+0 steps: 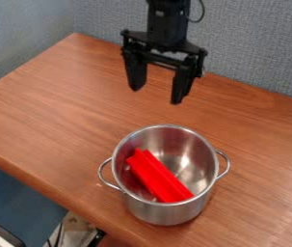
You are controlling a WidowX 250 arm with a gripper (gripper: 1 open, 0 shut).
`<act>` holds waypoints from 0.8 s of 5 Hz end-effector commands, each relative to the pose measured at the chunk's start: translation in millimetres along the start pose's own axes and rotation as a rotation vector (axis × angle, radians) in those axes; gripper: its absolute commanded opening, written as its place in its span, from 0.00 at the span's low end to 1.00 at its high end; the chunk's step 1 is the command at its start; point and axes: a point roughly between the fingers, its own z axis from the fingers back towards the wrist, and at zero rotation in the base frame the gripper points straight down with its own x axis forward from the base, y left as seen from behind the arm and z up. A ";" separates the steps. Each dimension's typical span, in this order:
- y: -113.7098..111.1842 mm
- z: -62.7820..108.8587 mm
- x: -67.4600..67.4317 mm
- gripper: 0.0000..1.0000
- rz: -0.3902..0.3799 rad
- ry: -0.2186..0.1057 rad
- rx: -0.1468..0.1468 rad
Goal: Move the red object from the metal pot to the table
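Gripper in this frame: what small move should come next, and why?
Probably move the gripper toward the camera until it is above the metal pot. Its jaws are open and pointing down, but it hangs over bare table behind the pot, while the red object lies inside, untouched.

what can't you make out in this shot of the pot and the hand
- Near end of the red object: the near wall of the metal pot hides it, camera view.
- Arm above the hand: cut off by the top edge.
- Under the table, bottom left: blurred, cropped shapes.
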 end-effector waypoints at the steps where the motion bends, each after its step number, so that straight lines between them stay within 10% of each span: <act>1: -11.8 3.0 -18.1 1.00 0.092 -0.029 -0.023; 4: -32.9 -13.3 -53.0 1.00 0.409 -0.054 -0.069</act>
